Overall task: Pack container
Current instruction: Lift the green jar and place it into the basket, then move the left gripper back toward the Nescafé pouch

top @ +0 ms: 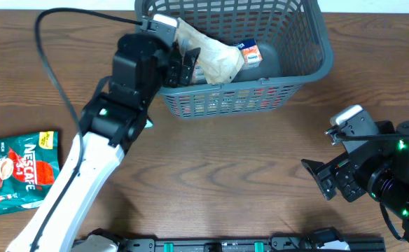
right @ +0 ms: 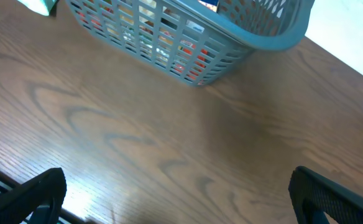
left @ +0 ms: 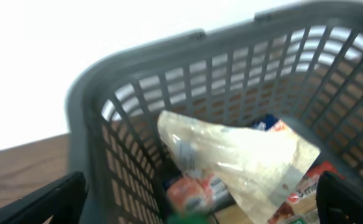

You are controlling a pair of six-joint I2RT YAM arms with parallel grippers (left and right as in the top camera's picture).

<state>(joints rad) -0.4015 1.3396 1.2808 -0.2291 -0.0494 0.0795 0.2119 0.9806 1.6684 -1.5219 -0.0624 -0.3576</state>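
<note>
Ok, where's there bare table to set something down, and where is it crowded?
Bare wood runs from the container's front wall toward the near edge, between the left arm and right arm. Crowded: inside the container, a pale bag atop other packs; Nescafe pouch at the left edge.

I count one grey basket [top: 225, 103] at upper middle, holding one pale crinkled bag [top: 215, 59], one small blue-and-white pack [top: 251, 53] and other packs under the bag. One Nescafe pouch [top: 17, 171] lies lower left on my worktop [top: 225, 175].

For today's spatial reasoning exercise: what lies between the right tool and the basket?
Only bare wooden table, from right tool to basket; the right wrist view shows it.
</note>
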